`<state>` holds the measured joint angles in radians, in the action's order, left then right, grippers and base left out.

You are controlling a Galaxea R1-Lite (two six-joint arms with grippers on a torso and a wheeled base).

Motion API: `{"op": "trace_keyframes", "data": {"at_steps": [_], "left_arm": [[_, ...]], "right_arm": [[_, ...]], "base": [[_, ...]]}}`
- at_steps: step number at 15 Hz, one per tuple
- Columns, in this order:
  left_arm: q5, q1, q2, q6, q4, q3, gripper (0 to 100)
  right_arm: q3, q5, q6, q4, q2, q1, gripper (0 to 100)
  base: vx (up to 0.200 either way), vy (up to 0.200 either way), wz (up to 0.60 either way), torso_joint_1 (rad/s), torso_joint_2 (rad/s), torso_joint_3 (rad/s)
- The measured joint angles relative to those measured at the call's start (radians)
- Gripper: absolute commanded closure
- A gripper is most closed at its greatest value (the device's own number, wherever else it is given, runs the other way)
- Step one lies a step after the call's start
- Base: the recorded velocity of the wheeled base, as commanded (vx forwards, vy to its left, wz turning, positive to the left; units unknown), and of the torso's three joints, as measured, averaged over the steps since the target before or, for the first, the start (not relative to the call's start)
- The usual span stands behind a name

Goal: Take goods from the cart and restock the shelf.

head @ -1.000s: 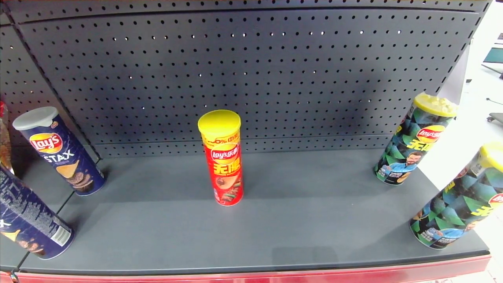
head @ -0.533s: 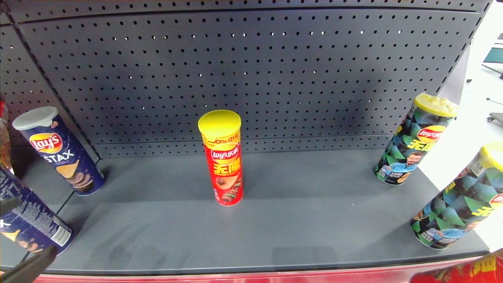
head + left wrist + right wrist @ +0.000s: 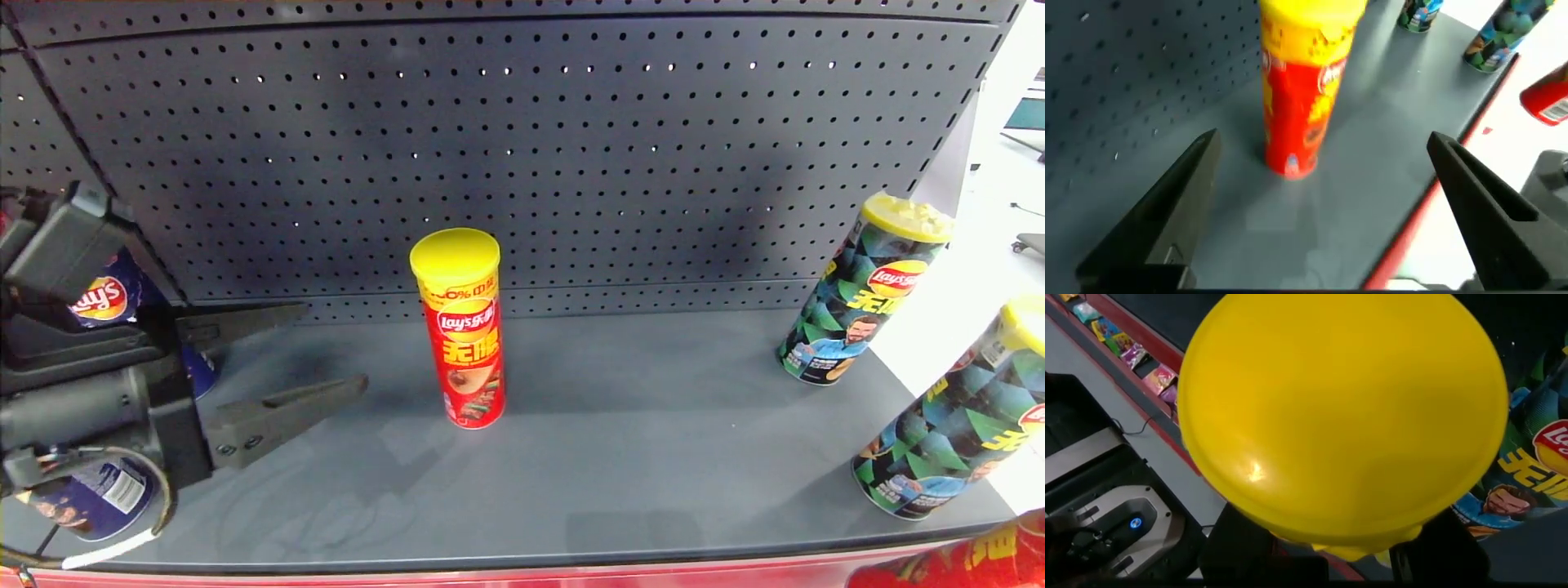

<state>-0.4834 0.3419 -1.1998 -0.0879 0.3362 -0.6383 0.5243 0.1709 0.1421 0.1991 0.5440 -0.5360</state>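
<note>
A red chips can with a yellow lid stands upright mid-shelf, close to the pegboard back. My left gripper hovers over the grey shelf to the can's left, open and empty, fingers pointing at it with a gap between. From the left wrist, the same can stands ahead between the spread fingers. A second red can shows at the shelf's front right corner, below the edge. Its yellow lid is close before the right wrist camera, with my right gripper's dark fingers shut on it.
Two blue cans stand at the left, partly hidden behind my left arm. Two green-and-black cans stand at the right end. The pegboard wall closes the back; a red strip lines the front edge.
My left gripper has come up from the lower left over the shelf, toward the standing red can. The held red can has appeared at the lower right edge.
</note>
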Motion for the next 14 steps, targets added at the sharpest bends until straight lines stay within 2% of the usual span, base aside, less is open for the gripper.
{"op": "trace_keyframes", "data": {"at_steps": [3, 8, 14], "left_arm": [[-0.006, 0.010, -0.130, -0.044, 0.068, -0.041, 0], [-0.038, 0.048, -0.294, -0.055, 0.086, -0.143, 0], [-0.045, 0.060, -0.413, -0.083, 0.086, -0.230, 0]], "right_arm": [[0.000, -0.002, -0.008, 0.000, -0.001, 0.001, 100], [0.001, -0.004, -0.014, 0.001, -0.012, 0.001, 100], [0.001, -0.005, -0.016, 0.001, -0.016, 0.006, 100]], "base": [[0.000, 0.000, 0.00, 0.000, 0.00, 0.000], [0.000, 0.000, 0.00, 0.000, 0.00, 0.000], [0.000, 0.000, 0.00, 0.000, 0.00, 0.000]]}}
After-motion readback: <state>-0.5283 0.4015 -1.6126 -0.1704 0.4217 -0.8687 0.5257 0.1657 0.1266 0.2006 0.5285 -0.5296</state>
